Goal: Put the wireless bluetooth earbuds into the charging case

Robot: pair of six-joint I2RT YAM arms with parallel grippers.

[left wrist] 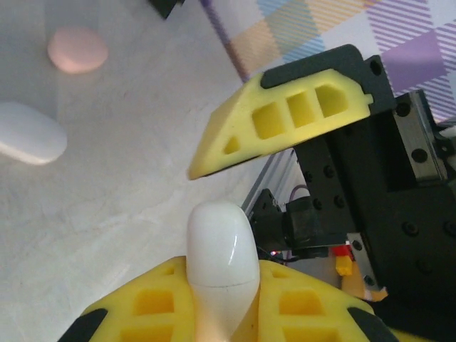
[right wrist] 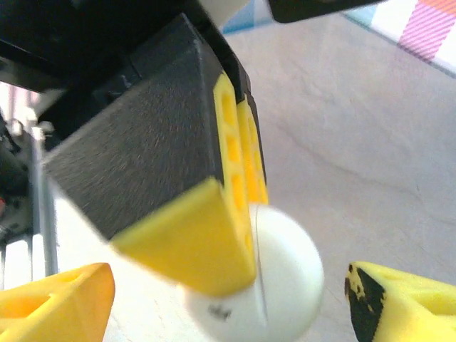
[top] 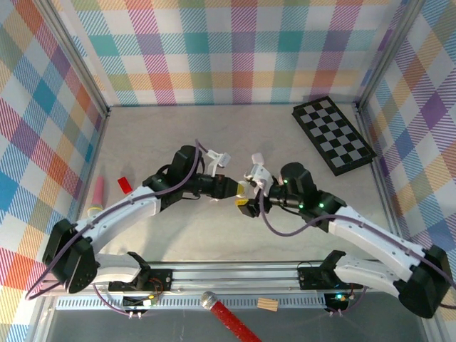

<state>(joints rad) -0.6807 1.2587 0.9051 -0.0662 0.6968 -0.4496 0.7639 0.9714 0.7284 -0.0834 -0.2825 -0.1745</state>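
My left gripper is shut on a white pebble-shaped charging case, which is closed and sticks out between its yellow fingers. In the right wrist view the same case shows under the left arm's yellow fingers. My right gripper stands open, its fingers wide on either side of the case and apart from it. One of its yellow fingers hangs just above the case. From above, the left gripper and the right gripper meet at mid-table. The earbuds are out of view.
A pink case and another white case lie on the table beyond the left gripper. A checkerboard sits at the back right. A pink object and a red one lie at the left.
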